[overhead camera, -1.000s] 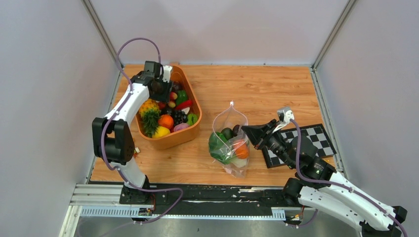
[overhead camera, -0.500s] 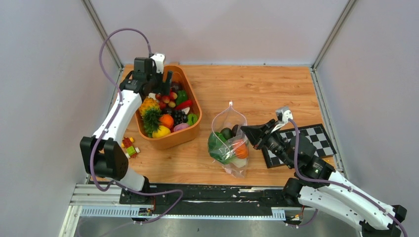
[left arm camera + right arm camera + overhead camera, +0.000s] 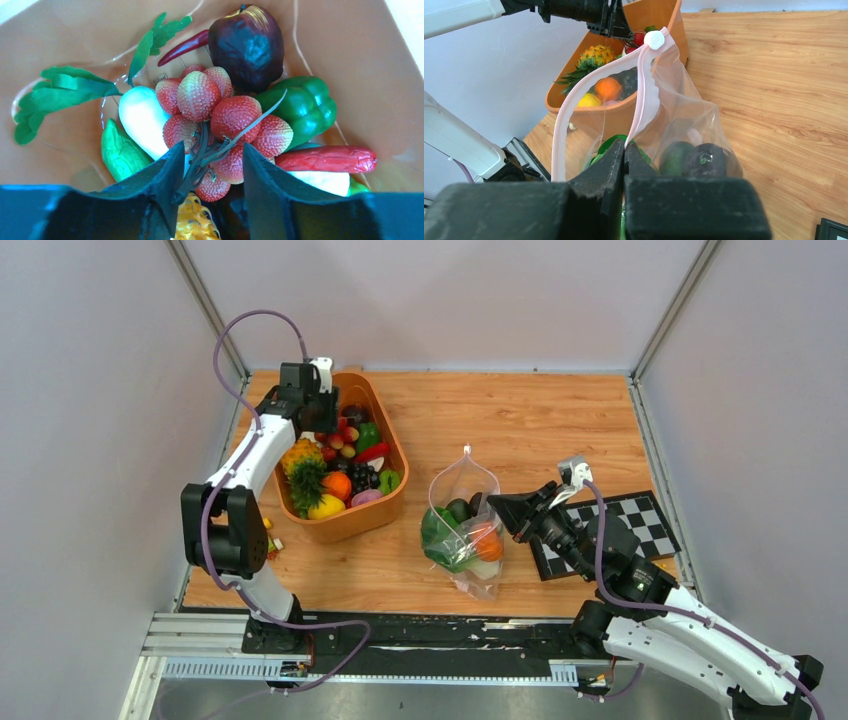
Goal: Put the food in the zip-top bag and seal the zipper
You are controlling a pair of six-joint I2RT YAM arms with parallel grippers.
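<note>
The clear zip-top bag [image 3: 462, 530] stands mid-table with its mouth held up and wide, holding green leaves, an orange piece and dark fruit [image 3: 704, 159]. My right gripper [image 3: 625, 147] is shut on the pinkish zipper [image 3: 644, 95] at the bag's rim, also seen from above [image 3: 497, 505]. More food lies in the orange tub [image 3: 392, 495]. There my left gripper [image 3: 212, 150] reaches down, jaws apart around the stem and lower fruits of a red lychee cluster [image 3: 220, 107]. The left finger [image 3: 162, 182] touches the stem. I cannot see a firm grip.
Around the cluster lie a dark apple [image 3: 247, 42], a green pepper [image 3: 300, 107], a red chilli [image 3: 327, 159] and a white radish [image 3: 142, 120]. A checkered board [image 3: 640, 520] lies under my right arm. Small toy pieces [image 3: 268, 538] sit left of the tub.
My left arm rose above the tub's far end, then came back down into it; its jaws widened and then narrowed. The right gripper and the bag stayed still.
</note>
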